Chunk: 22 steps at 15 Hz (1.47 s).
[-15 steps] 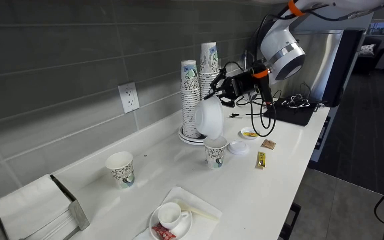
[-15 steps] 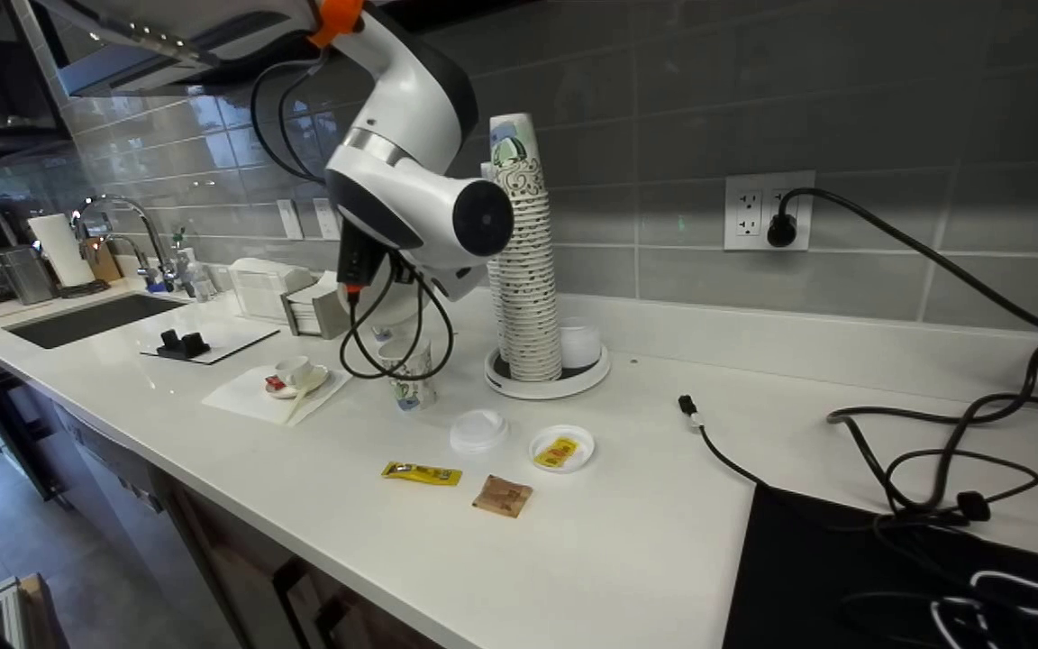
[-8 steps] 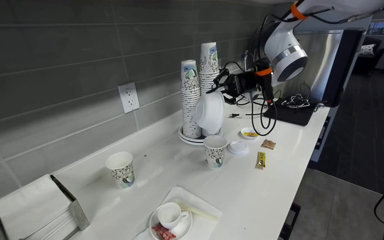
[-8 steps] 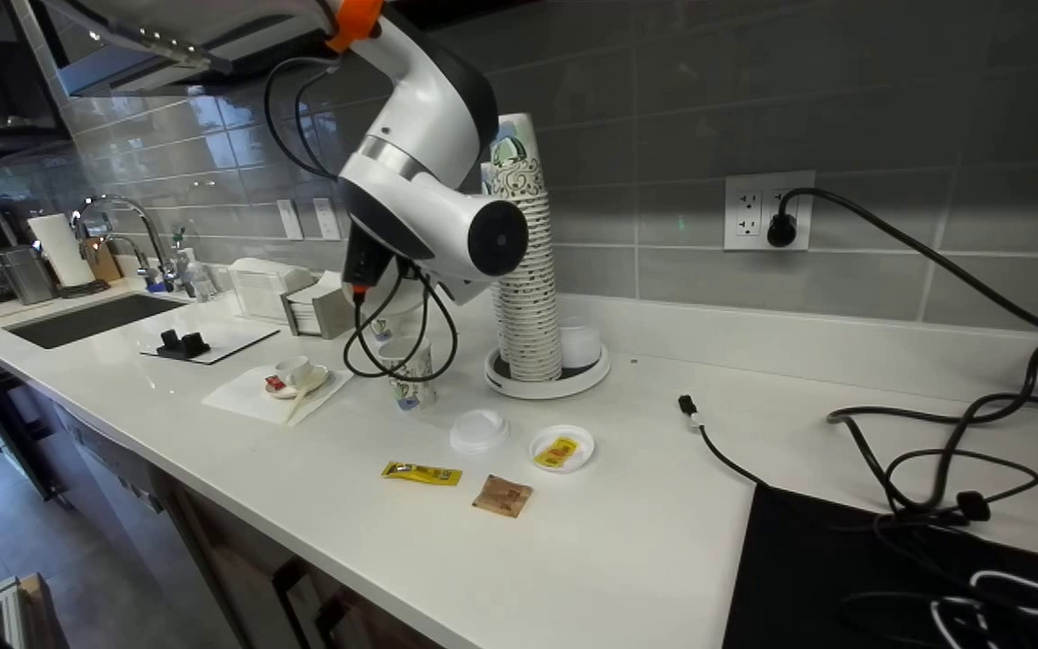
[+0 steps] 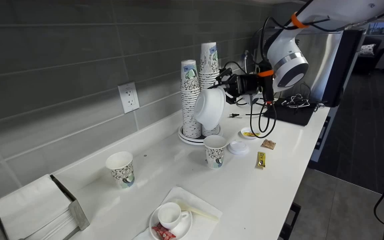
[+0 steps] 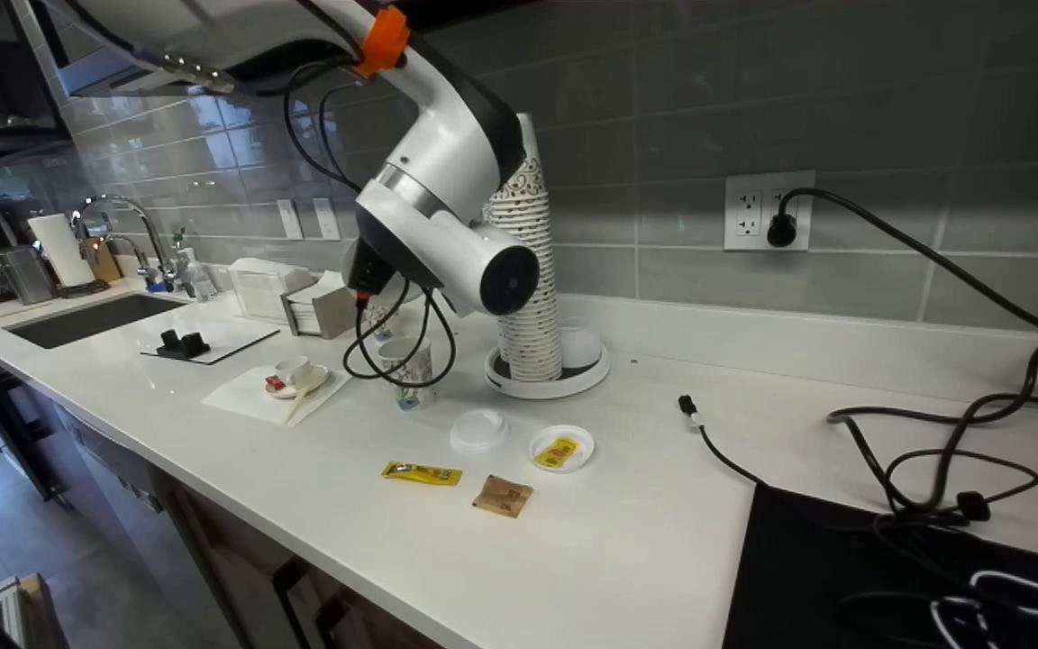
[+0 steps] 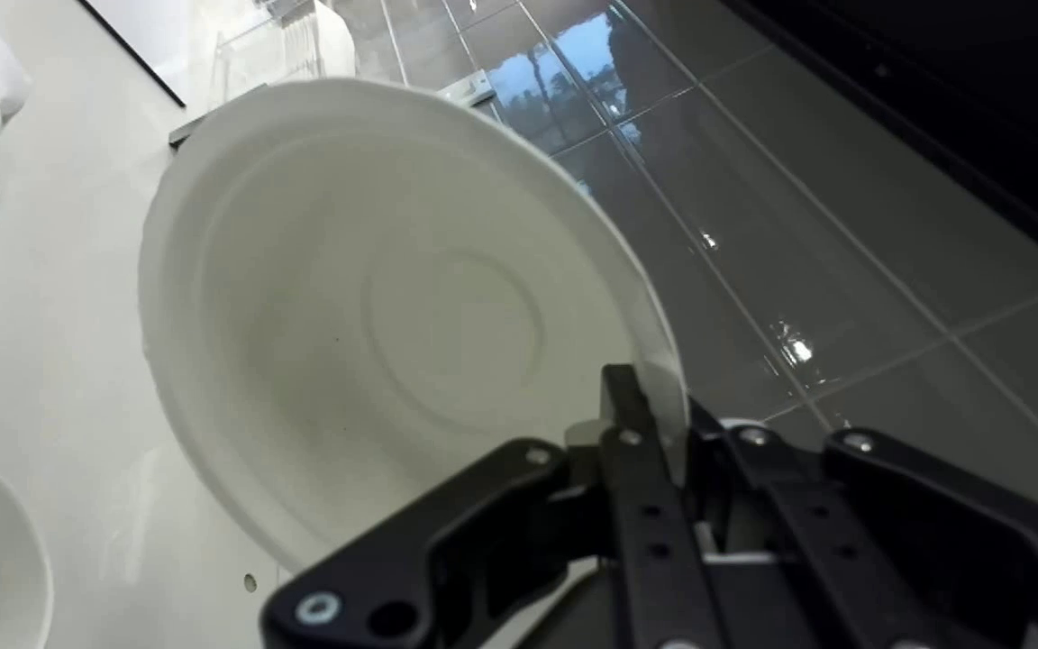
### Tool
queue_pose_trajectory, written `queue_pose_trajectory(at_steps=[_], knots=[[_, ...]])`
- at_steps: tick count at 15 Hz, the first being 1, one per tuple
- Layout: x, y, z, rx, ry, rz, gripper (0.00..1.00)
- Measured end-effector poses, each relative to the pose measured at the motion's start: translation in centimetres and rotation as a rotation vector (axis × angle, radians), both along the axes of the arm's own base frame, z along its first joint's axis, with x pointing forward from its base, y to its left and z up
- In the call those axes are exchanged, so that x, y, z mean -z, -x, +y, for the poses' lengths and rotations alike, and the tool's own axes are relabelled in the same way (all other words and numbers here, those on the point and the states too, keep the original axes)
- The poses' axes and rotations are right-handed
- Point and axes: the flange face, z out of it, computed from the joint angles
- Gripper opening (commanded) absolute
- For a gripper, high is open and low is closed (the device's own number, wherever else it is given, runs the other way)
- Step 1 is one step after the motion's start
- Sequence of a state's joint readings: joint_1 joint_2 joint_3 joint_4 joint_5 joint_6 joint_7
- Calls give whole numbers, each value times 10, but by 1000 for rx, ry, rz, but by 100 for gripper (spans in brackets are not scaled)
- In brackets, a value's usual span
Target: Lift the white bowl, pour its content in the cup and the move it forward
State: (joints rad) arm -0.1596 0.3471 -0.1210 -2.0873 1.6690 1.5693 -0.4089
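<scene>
My gripper is shut on the rim of the white bowl, one finger inside the wall and one outside. The bowl is tipped steeply on its side in the air; its inner wall looks bare except for a tiny dark speck. In an exterior view the bowl hangs just above and behind the cup, apart from its rim. The cup stands upright on the counter; what lies in it cannot be seen. Its pale rim also shows at the wrist view's lower left. The arm mostly hides the bowl in an exterior view.
Tall cup stacks on a round tray stand close behind the bowl. Near the cup lie a white lid, a small dish and packets. Another paper cup and a saucer stand farther along.
The bowl has risen from in front of the cup's rim to a little above it, still tilted and still gripped. The arm has drawn back slightly; the cup has stayed put.
</scene>
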Motion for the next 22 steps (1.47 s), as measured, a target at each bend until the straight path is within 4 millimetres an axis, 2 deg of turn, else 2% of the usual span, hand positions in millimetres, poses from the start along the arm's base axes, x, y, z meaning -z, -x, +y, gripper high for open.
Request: queue_pose_trajectory(at_steps=[6, 11, 14, 17, 22], knots=[[9, -2, -2, 3, 4, -25, 1], [-2, -7, 9, -24, 12, -51, 1], [-19, -7, 33, -75, 128, -62, 1], [-48, -6, 67, -110, 291, -108, 1], [-97, 12, 119, -170, 562, -197, 1]])
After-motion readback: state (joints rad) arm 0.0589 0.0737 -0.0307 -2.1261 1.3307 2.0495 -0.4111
